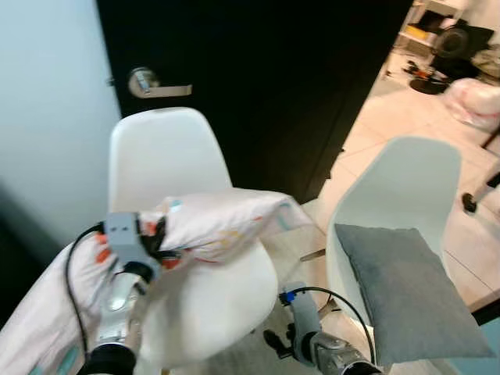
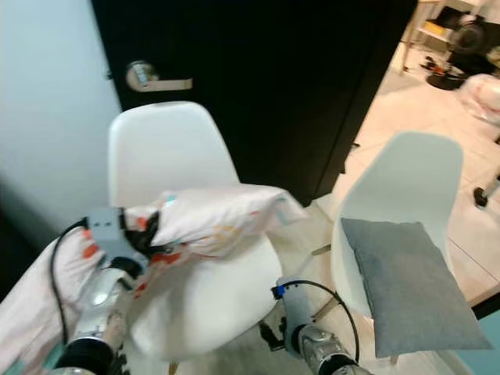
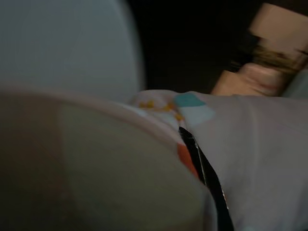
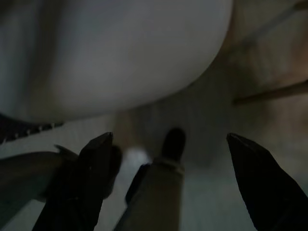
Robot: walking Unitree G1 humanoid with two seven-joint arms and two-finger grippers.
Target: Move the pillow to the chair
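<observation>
already your white shell chair [image 1: 168,164] sits under the front half of the patterned pillow [image 1: 226,223]; its back half sags past the seat's left edge, so it wants a push inward. beside it, a second chair [image 1: 406,187] holds a grey cushion [image 1: 406,289]. your left tool [image 1: 156,238] pinches the pillow's edge to hold it up, while your right tool [image 4: 173,163] hangs spread beside the white chair's seat.

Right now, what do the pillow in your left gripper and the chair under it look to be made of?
The pillow looks like soft printed fabric: it creases and sags where the left gripper holds it. The white chair looks like moulded plastic, with a smooth, faintly glossy one-piece shell.
</observation>
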